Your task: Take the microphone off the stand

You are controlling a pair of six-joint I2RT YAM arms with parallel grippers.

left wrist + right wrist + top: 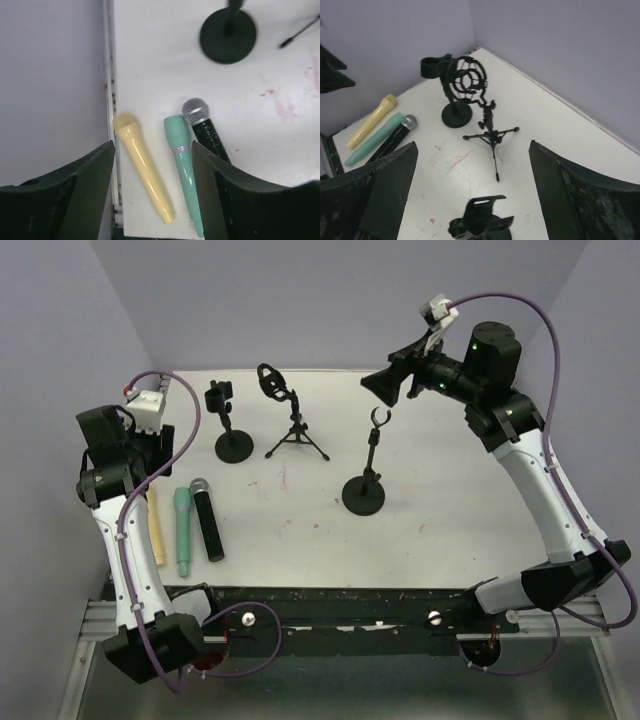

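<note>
Both arms are up off the worktop point(450, 490), nothing gripped.

Left gripper point(152, 145): fingers spread wide and empty, hanging over the left side of the worktop. Its wrist view looks straight down on the mics, with the yellow and teal ones framed between the fingers.

Right gripper point(385, 385): fingers also wide and empty. It's raised high over the back right, and its wrist view looks across the stands.

Mics: all three lie flat on the worktop at the left, side by side, heads toward the back.
- yellow microphone point(155, 527) is outermost, along the left edge
- teal microphone point(183, 532) is in the middle
- black microphone point(209, 523) with a silver grille is on the right, just beside the teal one; can't tell if they touch

Can't tell which of them the task means.

Stands: all upright and well apart from the mics.
- round-base clip stand point(234, 447) is back left
- tripod stand point(296, 432) with a ring shock mount is just right of it
- round-base stand with U-clip point(363, 493) is mid-worktop, nearer than the other two

Faint red smudges on the worktop between the mics and the U-clip stand.
</note>
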